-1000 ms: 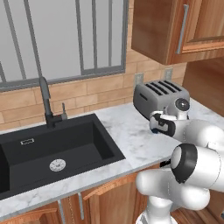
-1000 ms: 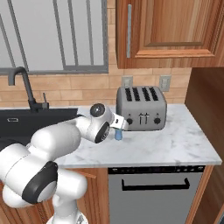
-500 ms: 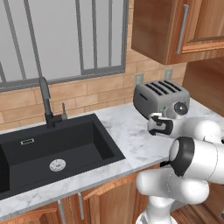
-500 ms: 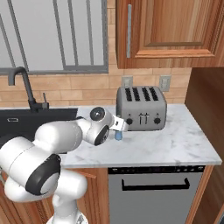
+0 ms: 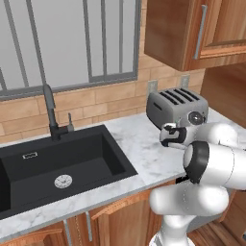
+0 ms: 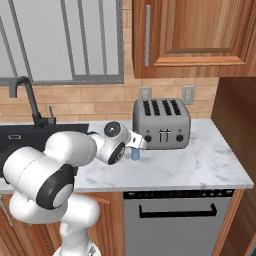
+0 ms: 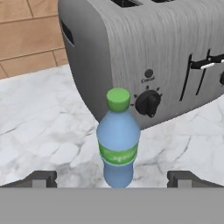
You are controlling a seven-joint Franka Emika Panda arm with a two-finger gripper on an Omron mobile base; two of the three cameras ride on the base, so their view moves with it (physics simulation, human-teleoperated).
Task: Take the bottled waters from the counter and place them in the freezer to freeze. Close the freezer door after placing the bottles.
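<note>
From the left base view we reach toward the toaster point(image 5: 177, 106), from the right our gripper point(image 6: 135, 146) hangs over the bottle point(image 6: 135, 155), and by hand view it stands upright between wide-open, empty fingers point(image 7: 40, 179), so we should close squarely below the cap.

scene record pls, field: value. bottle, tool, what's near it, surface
bottle: green-capped bottle, upright, ungrasped
surface: marble counter
tool: tool open, one tip either side of the bottle's base
behind bottle: grey toaster, dial facing the bottle
left of counter: black sink with dark faucet
below counter: dishwasher
</note>
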